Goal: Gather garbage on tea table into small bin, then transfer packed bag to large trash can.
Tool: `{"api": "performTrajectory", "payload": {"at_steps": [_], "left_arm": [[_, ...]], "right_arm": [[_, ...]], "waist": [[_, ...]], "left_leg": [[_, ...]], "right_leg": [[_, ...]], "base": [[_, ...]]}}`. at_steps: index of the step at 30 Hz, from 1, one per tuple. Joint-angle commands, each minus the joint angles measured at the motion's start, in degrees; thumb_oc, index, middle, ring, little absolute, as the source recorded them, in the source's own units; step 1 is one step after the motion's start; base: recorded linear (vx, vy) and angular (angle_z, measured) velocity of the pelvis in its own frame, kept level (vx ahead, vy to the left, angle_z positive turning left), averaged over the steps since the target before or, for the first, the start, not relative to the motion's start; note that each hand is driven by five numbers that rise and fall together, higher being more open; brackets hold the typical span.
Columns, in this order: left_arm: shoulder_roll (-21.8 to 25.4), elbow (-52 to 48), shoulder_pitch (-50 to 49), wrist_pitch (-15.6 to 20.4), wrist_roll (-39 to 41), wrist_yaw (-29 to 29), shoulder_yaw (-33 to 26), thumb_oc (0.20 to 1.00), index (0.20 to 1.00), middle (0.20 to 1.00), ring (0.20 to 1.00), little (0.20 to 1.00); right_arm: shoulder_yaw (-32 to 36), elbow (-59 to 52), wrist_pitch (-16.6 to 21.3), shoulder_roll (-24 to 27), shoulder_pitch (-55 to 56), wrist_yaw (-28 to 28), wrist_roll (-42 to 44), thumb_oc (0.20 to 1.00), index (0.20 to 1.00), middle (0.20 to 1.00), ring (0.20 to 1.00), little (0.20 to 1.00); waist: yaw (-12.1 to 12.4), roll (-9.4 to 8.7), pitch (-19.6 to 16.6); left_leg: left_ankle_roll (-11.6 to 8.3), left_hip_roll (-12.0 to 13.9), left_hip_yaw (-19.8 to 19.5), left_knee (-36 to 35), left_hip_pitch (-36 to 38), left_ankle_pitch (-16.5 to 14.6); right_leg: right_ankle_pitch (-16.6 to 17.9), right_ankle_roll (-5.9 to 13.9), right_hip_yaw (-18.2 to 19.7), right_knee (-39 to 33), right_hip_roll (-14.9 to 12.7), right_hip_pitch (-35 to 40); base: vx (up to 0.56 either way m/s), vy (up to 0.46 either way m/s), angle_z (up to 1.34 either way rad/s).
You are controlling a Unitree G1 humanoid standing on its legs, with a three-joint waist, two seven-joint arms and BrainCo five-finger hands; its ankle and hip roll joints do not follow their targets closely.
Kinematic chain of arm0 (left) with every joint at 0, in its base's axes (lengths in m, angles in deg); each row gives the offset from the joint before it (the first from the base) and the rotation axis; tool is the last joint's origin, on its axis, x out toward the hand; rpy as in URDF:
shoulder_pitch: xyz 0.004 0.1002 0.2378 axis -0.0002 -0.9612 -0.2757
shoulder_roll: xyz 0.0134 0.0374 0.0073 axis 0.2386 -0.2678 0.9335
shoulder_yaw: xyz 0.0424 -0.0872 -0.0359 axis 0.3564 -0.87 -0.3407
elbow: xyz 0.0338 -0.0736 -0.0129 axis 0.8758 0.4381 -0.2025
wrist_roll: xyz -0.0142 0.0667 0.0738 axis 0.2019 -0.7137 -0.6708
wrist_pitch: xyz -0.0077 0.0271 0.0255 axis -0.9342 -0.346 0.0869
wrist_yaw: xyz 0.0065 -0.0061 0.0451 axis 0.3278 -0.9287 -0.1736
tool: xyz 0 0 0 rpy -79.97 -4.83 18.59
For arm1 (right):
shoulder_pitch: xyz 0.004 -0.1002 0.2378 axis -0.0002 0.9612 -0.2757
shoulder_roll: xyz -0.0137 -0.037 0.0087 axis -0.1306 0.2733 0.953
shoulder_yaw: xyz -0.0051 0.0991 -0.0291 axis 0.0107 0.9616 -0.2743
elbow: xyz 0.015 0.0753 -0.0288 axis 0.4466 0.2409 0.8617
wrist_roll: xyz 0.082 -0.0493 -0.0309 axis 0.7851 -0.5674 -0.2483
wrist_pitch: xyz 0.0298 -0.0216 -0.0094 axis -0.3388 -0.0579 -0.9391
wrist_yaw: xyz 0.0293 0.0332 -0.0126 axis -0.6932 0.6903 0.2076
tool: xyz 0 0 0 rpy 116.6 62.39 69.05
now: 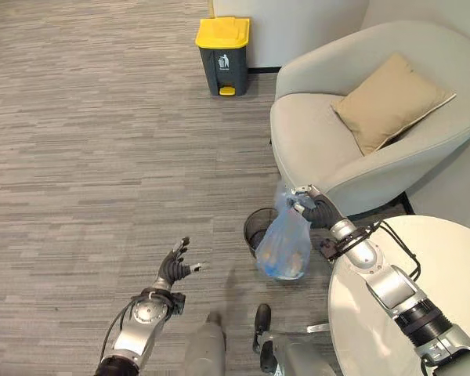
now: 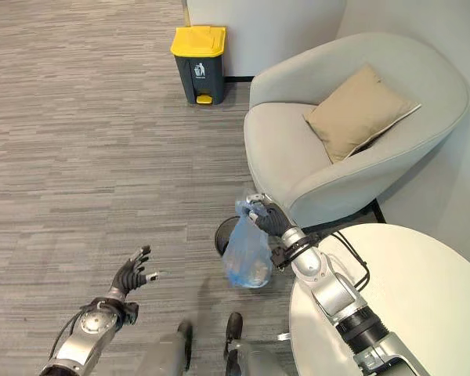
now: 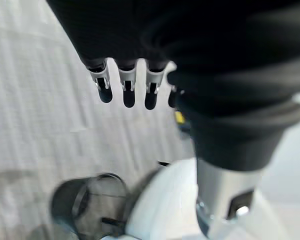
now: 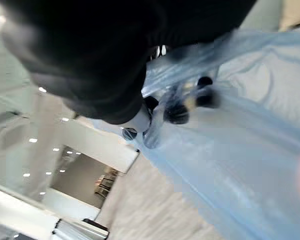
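While the right hand is raised beside the armchair, its fingers are curled round the gathered neck of the pale blue plastic bag. Bag hangs free below the fist, clear of the floor, w/ contents bunched at its bottom. In the right wrist view the twisted film passes between the dark fingertips and the palm cover; bag body spreads out past the fingers.

Position of bag: just in front of, and partly overlapping, the small black mesh bin, which stands on the carpet between the armchair and the round white tea table. Cannot tell whether bag touches the bin rim.

Large trash can, dark grey body w/ yellow lid, stands upright at the far side of the carpet, near the wall, well apart from bag and small bin. Lid is shut.

Left hand is held over bare carpet, well apart from the bag, palm forward, fingers straight and slightly spread, holding nothing. Left wrist view confirms: fingers extend in a row, nothing between them and the thumb; small bin and armchair edge show beyond them.

Tan cushion leans against the armchair back.
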Motion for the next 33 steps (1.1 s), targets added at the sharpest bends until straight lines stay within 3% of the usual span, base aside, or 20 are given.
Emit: {"api": "performTrajectory", "payload": {"at_steps": [1,2,7,14,23,33], "left_arm": [[2.5,-4.0,-1.0,3.7,-3.4,1.7,0.9,1.0,1.0,1.0,1.0,1.0],[2.9,-6.1,-0.8,4.2,-4.5,2.0,1.3,1.0,1.0,1.0,1.0,1.0],[3.8,-11.1,2.7,5.3,-6.5,3.9,4.9,1.0,1.0,1.0,1.0,1.0],[1.4,-11.7,6.7,4.9,-5.7,3.8,9.5,1.0,1.0,1.0,1.0,1.0],[-1.8,-9.1,11.6,3.9,-7.2,1.1,13.2,1.0,1.0,1.0,1.0,1.0],[-4.3,-4.1,14.1,2.9,-9.5,2.1,17.9,1.0,1.0,1.0,1.0,1.0]], "right_arm": [[4.3,-3.6,3.7,-1.9,-0.5,0.0,2.4,0.2,0.2,0.2,0.2,0.2],[4.6,-4.7,4.1,-2.3,-0.3,-0.5,3.1,0.2,0.2,0.2,0.2,0.2],[3.1,-6.6,4.5,-3.4,-1.3,-2.6,4.7,0.2,0.2,0.2,0.2,0.2],[-1.0,-6.1,3.8,-5.8,-4.3,-3.3,4.9,0.2,0.2,0.2,0.2,0.2],[-6.5,-4.2,3.4,-10.3,-10.7,-2.5,6.5,0.2,0.2,0.2,0.2,0.2],[-10.3,-6.1,4.0,-15.0,-17.1,-3.4,11.8,0.2,0.2,0.2,0.2,0.2]], "waist": [[-1.1,0.69,-5.3],[-1.2,0.76,-6.0],[-1.6,0.17,-8.6],[-2.2,-0.19,-10.5],[-1.9,-0.56,-11.3],[-2.0,-0.77,-11.8]], "left_leg": [[3.49,-2.3,2.5,-14.4,0.2,3.6],[3.62,-3.3,1.8,-16.7,1.2,3.5],[4.47,-3.7,3.3,-22.3,6.1,3.8],[5.1,-4.0,4.8,-25.7,10.0,4.1],[5.28,-3.8,5.3,-26.7,12.1,4.1],[5.24,-3.6,5.7,-27.1,12.8,4.1]], "right_leg": [[-10.6,7.65,2.2,2.3,-4.9,5.8],[-9.9,8.06,2.4,1.9,-5.3,6.1],[-9.3,9.19,3.5,1.2,-5.8,7.5],[-8.7,9.92,5.1,0.1,-5.8,9.2],[-8.2,9.86,6.1,-1.4,-5.6,10.8],[-7.9,9.85,6.4,-2.0,-5.7,11.6]], "base": [[0.06,0.169,0.67],[0.07,0.225,0.79],[0.04,0.116,-0.44],[0.03,0.041,-0.11],[0.02,0.011,-0.07],[0.0,0.0,0.0]]}}
